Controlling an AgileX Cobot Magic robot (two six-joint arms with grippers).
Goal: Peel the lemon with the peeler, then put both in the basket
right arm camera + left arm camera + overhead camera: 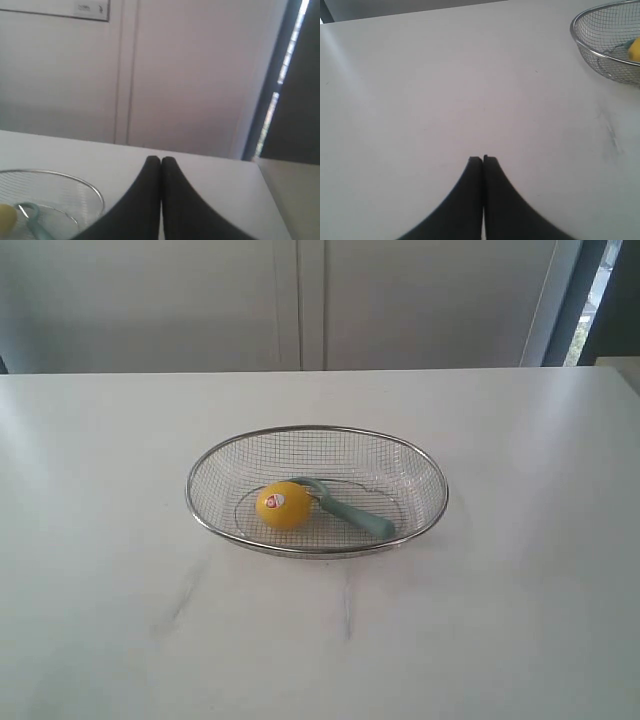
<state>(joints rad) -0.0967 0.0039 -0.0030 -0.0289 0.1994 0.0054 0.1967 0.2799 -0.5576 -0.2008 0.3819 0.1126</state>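
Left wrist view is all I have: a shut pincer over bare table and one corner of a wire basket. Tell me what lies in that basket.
Observer: A small round yellow lemon with a red-and-white sticker sits inside the wide silver wire-mesh basket, left of centre in the exterior view.
Operator: Report the peeler.
Observer: The slim peeler with the pale blue-grey handle lies in the basket too. Its curved head is close beside the lemon and its handle points toward the right front rim.
Operator: Now the other arm.
Observer: The right pincer is shut and holds nothing, off to one side of the basket.
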